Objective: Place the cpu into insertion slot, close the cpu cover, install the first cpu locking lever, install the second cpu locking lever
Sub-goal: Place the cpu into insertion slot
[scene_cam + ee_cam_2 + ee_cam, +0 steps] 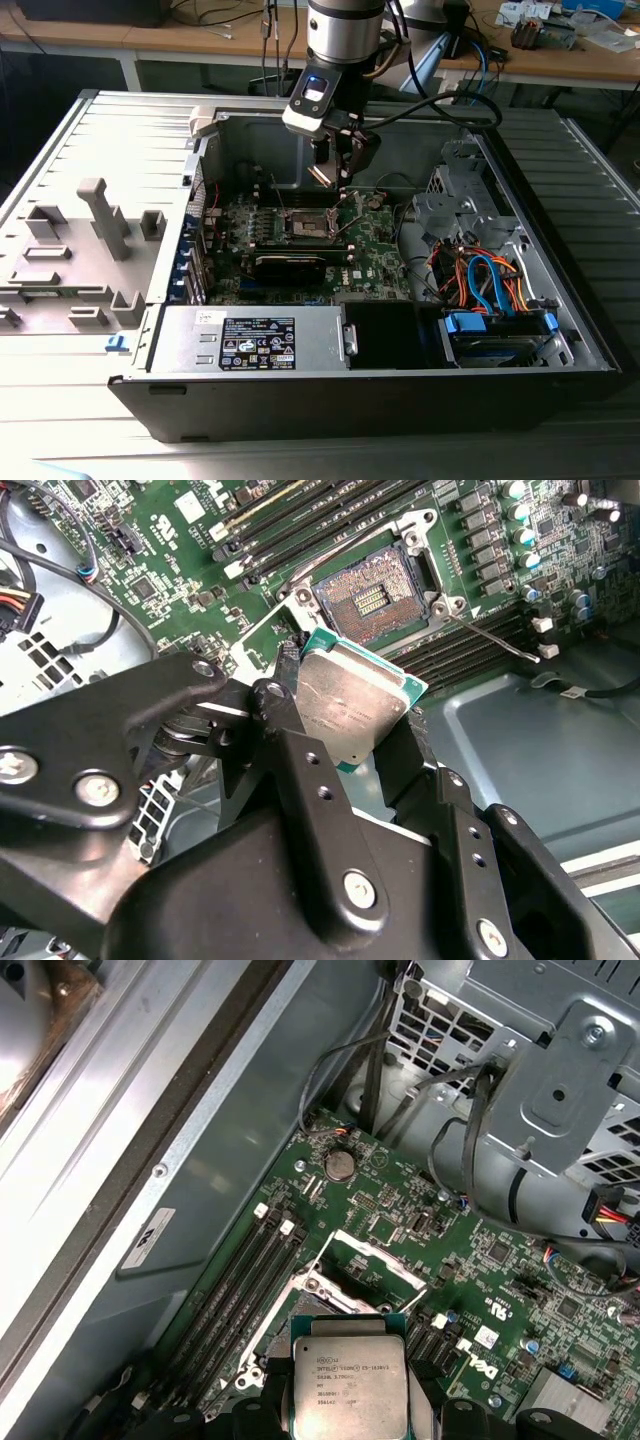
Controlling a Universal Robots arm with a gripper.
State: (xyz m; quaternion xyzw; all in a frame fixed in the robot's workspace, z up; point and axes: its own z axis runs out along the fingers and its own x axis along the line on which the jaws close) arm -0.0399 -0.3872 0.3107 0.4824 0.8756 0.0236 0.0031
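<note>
The open computer case (270,150) is laid on its side, with the green circuit board (372,250) on its floor. The arm (345,25) is lowered into the case from above, and the gripper (340,180) is held over the middle of the board.

In the second wrist view the gripper (345,720) is seen clamped on the cpu (350,705). One finger is pressed against each of two opposite edges, and the silver-grey metal top is turned toward the camera. The cpu is carried in the air, tilted, just short of the insertion slot (370,595) and not touching it. In the first wrist view the cpu (348,1380) is seen near the edge of the slot frame.

The insertion slot is uncovered, with its contact field exposed. One thin locking lever (495,638) is swung out beside it. The position of the cpu cover cannot be told with certainty.

Handling, as judged: the cpu is taken to be light, thin and stiff, with a smooth top that may slip. The underside and the slot contacts are assumed fragile. Opposite edges are therefore considered the proper hold, as used here, with faces left untouched.
</note>
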